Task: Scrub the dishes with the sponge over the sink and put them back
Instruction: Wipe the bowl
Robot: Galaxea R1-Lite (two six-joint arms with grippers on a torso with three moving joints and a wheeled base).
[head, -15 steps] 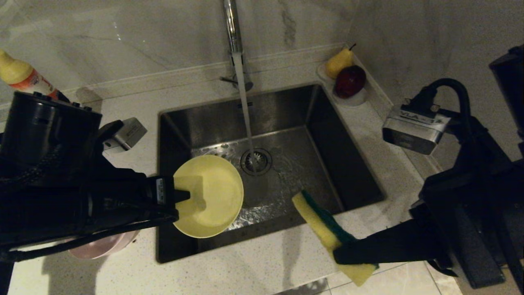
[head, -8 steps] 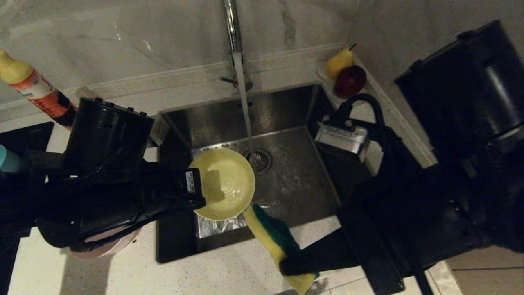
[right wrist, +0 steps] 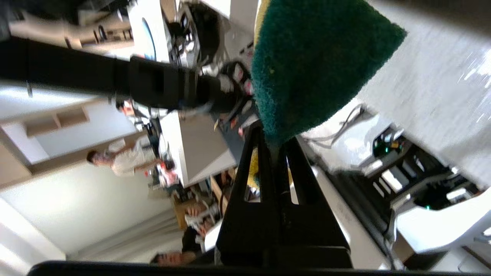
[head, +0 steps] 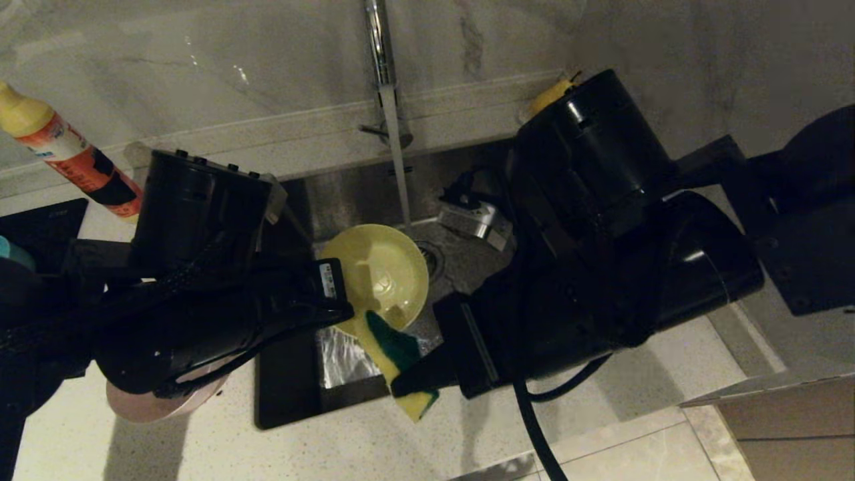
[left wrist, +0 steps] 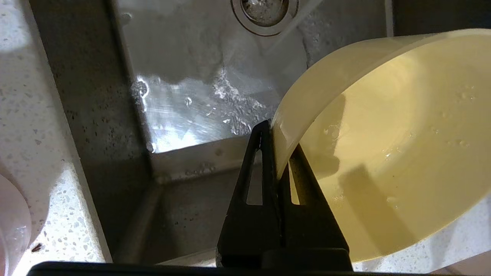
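Scrubbing is at hand: the left gripper (left wrist: pixel 277 132) pinches the yellow bowl (head: pixel 381 277) over the sink (head: pixel 347 194) (tap running), the right gripper (head: pixel 409 383) clamps the sponge (head: pixel 394 357), which next needs pressing inside.

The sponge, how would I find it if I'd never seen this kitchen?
Look for the steel sink with water running from the tall tap. At its front edge the right gripper is shut on the sponge, which reaches up to the yellow bowl that the left gripper holds. It is the only thing that is dark green on one face and yellow foam underneath.
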